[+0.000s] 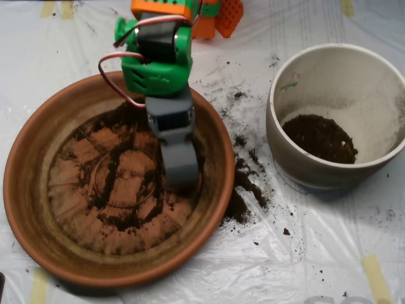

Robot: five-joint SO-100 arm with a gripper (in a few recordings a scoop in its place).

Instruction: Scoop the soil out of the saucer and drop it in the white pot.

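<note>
pincer: grey clamshell scoop, pointing down into the saucer, tip at the base right of centre; can't tell if its shells are parted or closed, or if it carries anything
arm: green and orange plastic, red-white wire looped at its left, reaching in from the top edge
saucer: big round shallow terracotta dish, wide smooth rim, radial ridges on the base, left half of the overhead view
soil: dark crumbly stuff, thin smears and small clumps over the saucer base, thickest by the scoop and the upper wall; little left to take
spill: crumbs on the tabletop between saucer and pot
white pot: off-white ceramic, deeper, dusty inside, right of saucer, apart from it; dark soil heap at its bottom
tabletop: white wrinkled plastic sheet, tape strips
step advice: likely gathering; press flat on the ridged base, rake thin soil into a pile first, close fully, lift straight to avoid more spill
</note>
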